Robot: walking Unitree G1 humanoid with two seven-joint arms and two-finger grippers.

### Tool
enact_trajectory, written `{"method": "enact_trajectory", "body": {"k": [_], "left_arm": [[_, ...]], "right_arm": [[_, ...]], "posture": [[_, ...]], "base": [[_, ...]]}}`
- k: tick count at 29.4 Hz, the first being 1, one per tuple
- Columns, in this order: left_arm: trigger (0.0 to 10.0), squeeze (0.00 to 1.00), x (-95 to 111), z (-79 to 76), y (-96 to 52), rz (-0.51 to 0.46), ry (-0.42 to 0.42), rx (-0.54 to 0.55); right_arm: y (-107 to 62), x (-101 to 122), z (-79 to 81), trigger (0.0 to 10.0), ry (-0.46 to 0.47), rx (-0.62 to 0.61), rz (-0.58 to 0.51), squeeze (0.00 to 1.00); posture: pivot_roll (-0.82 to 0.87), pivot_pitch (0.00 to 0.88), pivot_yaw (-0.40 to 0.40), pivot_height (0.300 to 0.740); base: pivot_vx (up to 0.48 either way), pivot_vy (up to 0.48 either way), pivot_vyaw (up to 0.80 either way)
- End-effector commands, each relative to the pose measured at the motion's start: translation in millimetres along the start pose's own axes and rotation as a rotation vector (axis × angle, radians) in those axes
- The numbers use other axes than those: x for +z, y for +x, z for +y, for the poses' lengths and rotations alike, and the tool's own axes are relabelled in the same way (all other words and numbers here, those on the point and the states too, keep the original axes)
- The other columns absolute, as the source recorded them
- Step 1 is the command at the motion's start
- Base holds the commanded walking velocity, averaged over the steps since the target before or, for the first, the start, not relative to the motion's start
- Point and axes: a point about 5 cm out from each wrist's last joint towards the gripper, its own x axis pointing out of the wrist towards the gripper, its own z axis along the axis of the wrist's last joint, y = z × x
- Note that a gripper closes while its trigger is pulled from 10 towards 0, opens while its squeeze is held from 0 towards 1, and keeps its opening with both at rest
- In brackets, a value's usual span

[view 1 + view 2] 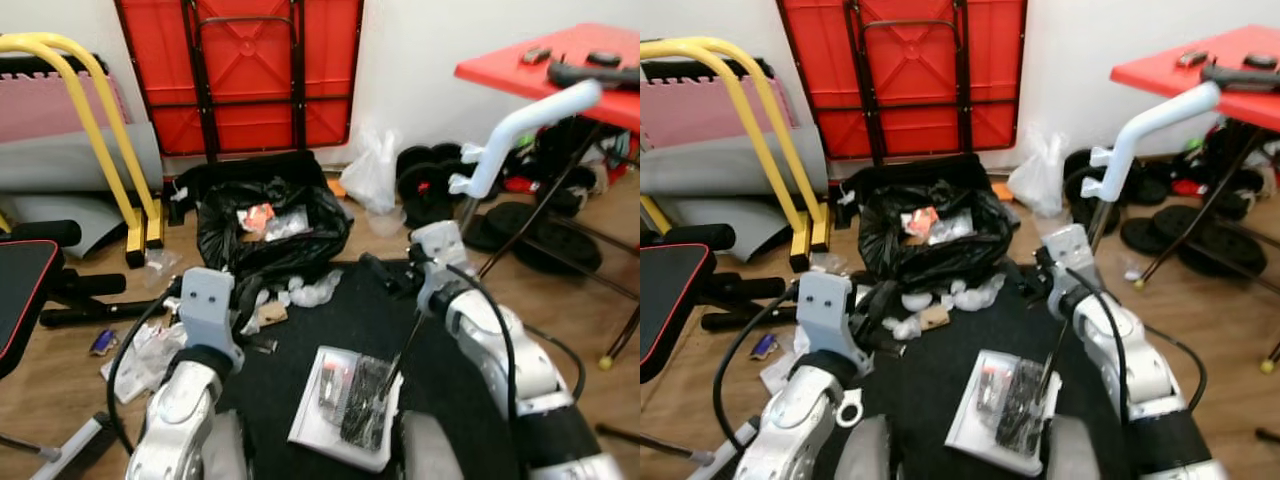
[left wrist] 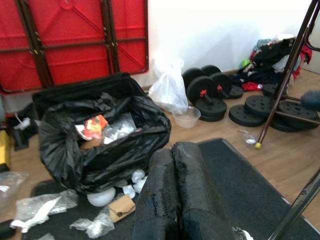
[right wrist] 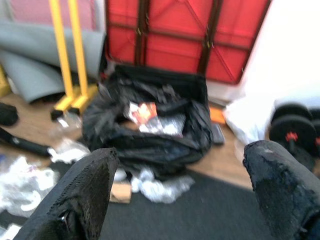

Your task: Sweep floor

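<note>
Littered floor (image 1: 330, 215), both claws forward

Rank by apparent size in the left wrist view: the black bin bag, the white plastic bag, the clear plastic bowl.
1. Black bin bag, largest.
2. White plastic bag.
3. Clear plastic bowl, smallest.
The bin bag lies nearer the camera, which exaggerates its lead.

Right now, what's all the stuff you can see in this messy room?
Bin bag: one, black, open, on floor before the wall.
Folded table: one, red, leaning on wall.
Table: one, red, standing at right.
Frame: one, yellow, left.
Weights: several, black, by wall.
Plastic bag: one, white, beside weights.
Mat: one, black, on floor.
Scraps: several, white, before bin bag.
Dustpan: one, white, on mat.
Left gripper: shut.
Right gripper: open.
</note>
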Motion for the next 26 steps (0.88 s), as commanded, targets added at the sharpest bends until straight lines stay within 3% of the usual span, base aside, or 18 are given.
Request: {"method": "enact_trajectory", "body": {"k": [1, 2, 5, 7, 10, 12, 13, 18, 22, 26], "left_arm": [[10.0, 0.0, -2, -0.2, -0.4, 0.015, 0.005, -0.001], [10.0, 0.0, -1, -0.2, -0.3, 0.012, 0.006, -0.002], [10.0, 0.0, -1, -0.2, -0.3, 0.012, 0.006, -0.002], [10.0, 0.0, -1, -0.2, -0.4, 0.01, 0.008, -0.003], [10.0, 0.0, 0, -0.6, -0.7, 0.007, 0.007, -0.005], [10.0, 0.0, 0, -0.6, -0.7, 0.007, 0.007, -0.005], [10.0, 0.0, 1, -0.8, -0.9, 0.007, 0.006, -0.004], [10.0, 0.0, 1, -0.9, -0.9, 0.007, 0.006, -0.004], [10.0, 0.0, 1, -0.3, -1.0, 0.008, 0.007, -0.006], [10.0, 0.0, 1, -0.1, -1.0, 0.008, 0.006, -0.008]], "right_arm": [[-2.0, -3, -3.9, 10.0, -0.014, -0.018, 0.009, 0.0], [-4.2, -13, -5.9, 10.0, -0.056, -0.031, 0.059, 0.0], [-4.2, -13, -5.9, 10.0, -0.056, -0.031, 0.059, 0.0], [-6.1, -22, -8.1, 10.0, -0.086, -0.045, 0.112, 0.0], [-14.0, -53, -17.9, 10.0, -0.149, -0.087, 0.292, 0.0], [-14.0, -53, -17.9, 10.0, -0.149, -0.087, 0.292, 0.0], [-15.5, -54, -8.8, 10.0, -0.124, 0.011, 0.283, 0.0], [-15.9, -52, -3.8, 10.0, -0.111, 0.059, 0.267, 0.0], [-27.6, -51, 13.0, 10.0, -0.151, 0.279, 0.281, 0.0], [-31.2, -54, 13.8, 10.0, -0.16, 0.302, 0.313, 0.0]], "posture": [[-0.09, 0.0, -0.035, 0.515], [-0.09, 0.0, -0.034, 0.51], [-0.09, 0.0, -0.034, 0.51], [-0.09, 0.0, -0.033, 0.505], [-0.09, 0.0, -0.034, 0.49], [-0.09, 0.0, -0.034, 0.49], [-0.09, 0.0, -0.034, 0.48], [-0.09, 0.0, -0.034, 0.476], [-0.1, 0.0, -0.029, 0.476], [-0.1, 0.0, -0.028, 0.476]], "base": [[0.0, 0.0, 0.0], [0.0, 0.0, 0.0], [0.0, 0.0, 0.0], [0.0, 0.0, 0.0], [0.0, 0.0, 0.0], [0.0, 0.0, 0.0], [0.0, 0.0, 0.0], [0.0, 0.0, 0.0], [0.0, 0.0, 0.0], [0.0, 0.0, 0.0]]}}
